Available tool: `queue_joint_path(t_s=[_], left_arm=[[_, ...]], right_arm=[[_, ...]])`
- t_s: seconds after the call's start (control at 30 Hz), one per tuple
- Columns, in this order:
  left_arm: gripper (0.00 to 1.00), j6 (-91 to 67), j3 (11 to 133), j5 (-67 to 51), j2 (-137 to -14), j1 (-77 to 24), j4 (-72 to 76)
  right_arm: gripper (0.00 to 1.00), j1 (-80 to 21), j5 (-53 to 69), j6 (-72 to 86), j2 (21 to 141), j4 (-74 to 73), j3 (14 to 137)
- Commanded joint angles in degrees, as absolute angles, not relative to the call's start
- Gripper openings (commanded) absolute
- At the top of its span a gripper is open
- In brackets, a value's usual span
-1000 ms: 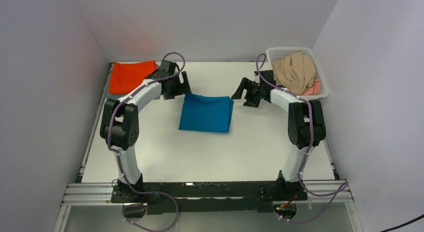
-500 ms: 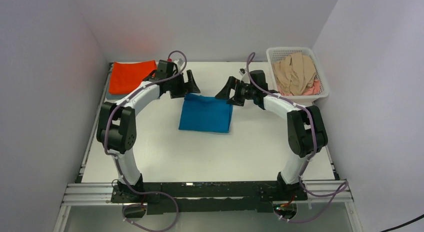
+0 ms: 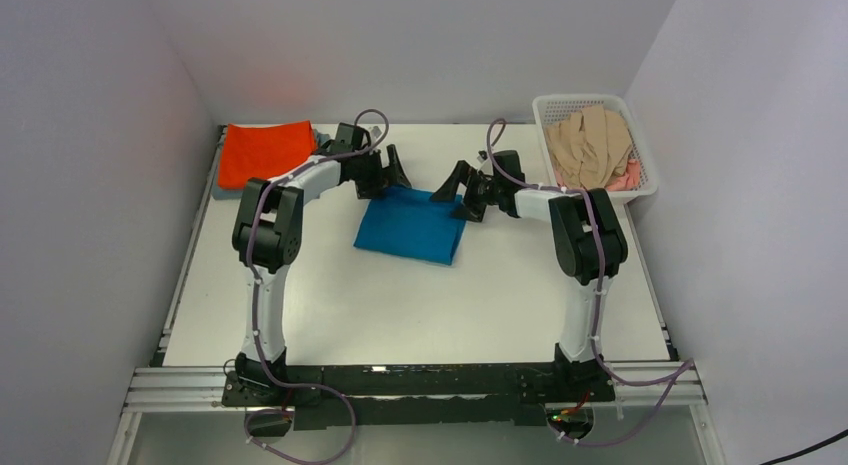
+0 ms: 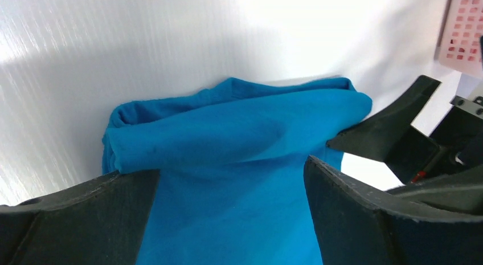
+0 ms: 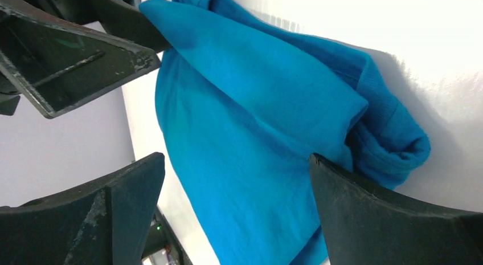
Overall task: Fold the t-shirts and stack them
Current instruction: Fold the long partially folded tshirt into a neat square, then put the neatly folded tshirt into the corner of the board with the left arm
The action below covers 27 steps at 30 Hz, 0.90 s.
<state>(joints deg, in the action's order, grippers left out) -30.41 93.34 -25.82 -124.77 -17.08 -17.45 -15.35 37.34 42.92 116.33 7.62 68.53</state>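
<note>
My teal-blue shirt is one plain colour with no print. The orange shirt is solid bright orange, and a grey edge shows under it, possibly more cloth. The basket is white plastic lattice, holding beige cloth and a little pink cloth. My left gripper and right gripper are matte black. My left arm and right arm are white with black joints. The table is white.

- A robotics lab test cell: plain white walls enclose the worktop on three sides.
- An aluminium rail along the worktop's near edge carries cabled robot arms.
</note>
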Motion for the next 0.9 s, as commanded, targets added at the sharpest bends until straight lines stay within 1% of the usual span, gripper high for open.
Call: queue_joint_path(t_s=[0.0, 0.1, 0.2, 0.33, 0.4, 0.47, 0.6, 0.7, 0.87], left_arm=[[0.99, -31.6, 97.3, -23.9, -128.3, -17.2, -20.3], [0.99, -31.7, 95.5, -21.6, -128.4, -17.0, -23.8], [0.99, -31.5, 91.5, -19.6, -125.4, -16.5, -24.6], [0.99, -29.3, 89.5, -23.6, -119.6, -16.3, -24.0], [0.99, -28.5, 88.1, -25.3, -115.5, -16.5, -21.1], [0.99, -27.7, 86.5, -24.7, -111.5, -16.5, -19.2], [0.99, -25.5, 83.4, -17.3, -106.4, -16.5, -20.7], [0.99, -24.6, 81.0, -14.7, -106.1, -16.5, -23.2], [0.99, -24.1, 77.6, -14.5, -107.9, -16.6, -22.9]], right_arm=[[1.00, -14.4, 30.0, 41.6, 118.1, 5.6, 70.2], [1.00, -13.9, 24.7, 41.3, 118.1, 2.9, 68.6], [1.00, -13.5, 21.5, 40.6, 116.6, 2.0, 66.5], [1.00, -13.4, 20.8, 37.3, 113.9, 0.2, 67.3], [1.00, -13.4, 22.5, 35.5, 111.4, -1.0, 68.7], [1.00, -13.5, 23.1, 34.5, 108.4, -0.9, 69.1], [1.00, -13.4, 19.2, 33.3, 101.3, -1.4, 67.1], [1.00, -13.3, 15.4, 33.5, 95.4, -1.2, 62.2], [1.00, -13.4, 9.7, 33.2, 84.5, -2.3, 53.7]])
